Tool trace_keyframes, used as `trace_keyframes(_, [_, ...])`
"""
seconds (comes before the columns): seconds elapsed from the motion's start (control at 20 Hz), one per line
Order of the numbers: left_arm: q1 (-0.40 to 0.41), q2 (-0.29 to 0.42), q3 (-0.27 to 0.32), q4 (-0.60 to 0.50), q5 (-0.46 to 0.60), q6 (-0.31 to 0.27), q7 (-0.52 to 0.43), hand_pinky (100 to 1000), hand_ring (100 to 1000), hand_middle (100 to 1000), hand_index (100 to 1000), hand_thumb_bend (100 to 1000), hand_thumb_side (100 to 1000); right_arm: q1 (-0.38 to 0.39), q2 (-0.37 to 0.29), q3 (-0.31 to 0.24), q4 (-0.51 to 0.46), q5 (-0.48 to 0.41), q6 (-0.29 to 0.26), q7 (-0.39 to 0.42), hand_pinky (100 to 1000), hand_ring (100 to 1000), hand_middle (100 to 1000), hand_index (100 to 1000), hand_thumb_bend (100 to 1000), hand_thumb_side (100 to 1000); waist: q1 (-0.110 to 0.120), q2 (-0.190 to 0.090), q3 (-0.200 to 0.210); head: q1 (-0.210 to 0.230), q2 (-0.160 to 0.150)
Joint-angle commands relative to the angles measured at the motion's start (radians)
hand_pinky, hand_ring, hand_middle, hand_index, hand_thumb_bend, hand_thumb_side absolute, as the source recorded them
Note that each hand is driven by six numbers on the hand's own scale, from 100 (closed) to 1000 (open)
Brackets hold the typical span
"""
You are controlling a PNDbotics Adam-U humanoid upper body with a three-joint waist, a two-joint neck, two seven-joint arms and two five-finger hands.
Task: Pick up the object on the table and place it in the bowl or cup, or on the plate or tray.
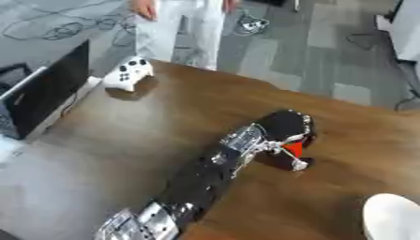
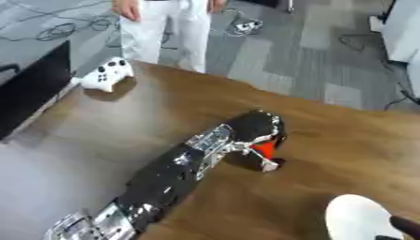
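Looking down, you have a wooden table (image 1: 164, 117), brown with a smooth sheen that throws pale glare along its left side. Your left arm (image 1: 205, 178) crosses it from the lower left, black with silver joints. Your left hand (image 1: 283, 133) sits near the middle of the table, its dark fingers curled over a small red-orange object (image 1: 293, 149).

That object shows only as a bright wedge of colour under the palm, with a silvery finger part just beside it; you cannot tell its full shape or whether it is lifted off the wood. A dark shadow lies right beneath the hand.

At the lower right corner sits a white rounded dish (image 2: 358, 219), smooth and matte, cut off by the picture's edge; whether it is a plate or a bowl is unclear. It lies well apart from the hand, with bare wood between them.

A white game controller (image 1: 129, 74) rests near the far left edge of the table. That far edge runs diagonally from upper left toward the right, with grey floor beyond. Your right hand shows only as dark fingertips at the lower right edge, by the dish.
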Motion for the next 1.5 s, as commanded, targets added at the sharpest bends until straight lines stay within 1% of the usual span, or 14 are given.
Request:
trace_keyframes(0.05, [-0.004,0.000,-0.015,-0.007,-0.028,0.003,0.031,100,100,100,264,338,121,-0.006,-0.001,-0.003,-0.027,0.002,-0.003,0.002,918,934,1000,992,100,553,0.000,-0.013,0.000,0.013,-0.016])
trace_keyframes(0.1, [-0.003,-0.001,-0.018,-0.008,-0.032,0.002,0.036,100,100,100,241,353,137,-0.006,-0.001,-0.003,-0.027,0.002,-0.003,0.002,918,934,1000,992,100,553,0.000,-0.013,0.000,0.014,-0.016])
trace_keyframes(0.15, [-0.002,-0.002,-0.021,-0.009,-0.036,0.000,0.039,100,100,100,241,353,137,-0.006,-0.001,-0.003,-0.027,0.002,-0.004,0.002,918,934,1000,992,100,553,-0.001,-0.013,0.000,0.016,-0.015])
trace_keyframes(0.2, [-0.001,-0.002,-0.022,-0.009,-0.040,0.000,0.041,100,100,100,211,349,150,-0.005,-0.001,-0.004,-0.027,0.001,-0.004,0.002,918,934,1000,992,100,553,-0.002,-0.014,0.000,0.017,-0.015])
trace_keyframes(0.35, [0.005,-0.004,-0.027,-0.010,-0.048,-0.003,0.042,100,100,100,180,340,162,-0.004,0.001,-0.004,-0.026,0.000,-0.004,0.002,918,934,1000,992,100,553,-0.003,-0.016,0.000,0.021,-0.015])
trace_keyframes(0.5, [0.015,-0.007,-0.029,-0.020,-0.041,-0.005,0.051,100,100,100,154,364,174,-0.003,0.001,-0.006,-0.025,0.000,-0.004,0.002,919,934,1000,992,100,553,-0.005,-0.018,0.002,0.022,-0.014])
trace_keyframes(0.6, [0.018,-0.007,-0.037,-0.043,-0.029,-0.006,0.056,100,100,100,154,371,171,-0.002,0.002,-0.007,-0.024,-0.001,-0.005,0.002,919,935,1000,993,100,553,-0.006,-0.021,0.004,0.021,-0.013])
trace_keyframes(0.75, [0.015,0.010,-0.062,-0.110,0.013,-0.007,0.041,100,100,100,163,370,166,0.003,0.000,-0.009,-0.020,-0.001,-0.005,0.002,919,935,1000,993,100,553,-0.005,-0.030,0.010,0.014,-0.004])
trace_keyframes(0.9, [0.006,0.040,-0.100,-0.207,0.085,-0.015,-0.031,100,100,100,212,345,156,0.013,-0.007,-0.013,-0.013,0.001,-0.007,0.002,920,936,1000,993,100,553,0.002,-0.044,0.020,0.002,0.011])
trace_keyframes(0.95, [0.001,0.053,-0.111,-0.249,0.123,-0.021,-0.068,100,100,100,218,345,155,0.018,-0.011,-0.018,-0.010,0.003,-0.010,-0.001,920,936,1000,993,100,553,0.004,-0.050,0.024,-0.004,0.016])
trace_keyframes(1.1, [-0.007,0.088,-0.135,-0.375,0.240,-0.008,-0.172,100,100,100,224,351,154,0.035,-0.027,-0.035,0.001,0.010,-0.029,-0.011,921,939,1000,993,100,552,0.007,-0.065,0.033,-0.014,0.025])
trace_keyframes(1.3, [-0.012,0.103,-0.166,-0.520,0.371,0.031,-0.272,100,100,100,227,356,151,0.065,-0.054,-0.069,0.028,0.033,-0.083,-0.033,922,941,1000,991,100,550,0.005,-0.085,0.037,-0.005,0.029])
trace_keyframes(1.5, [-0.019,0.096,-0.198,-0.621,0.443,0.047,-0.339,100,100,100,229,359,150,0.103,-0.080,-0.107,0.084,0.080,-0.147,-0.058,929,948,1000,995,100,543,0.000,-0.107,0.032,0.006,0.031])
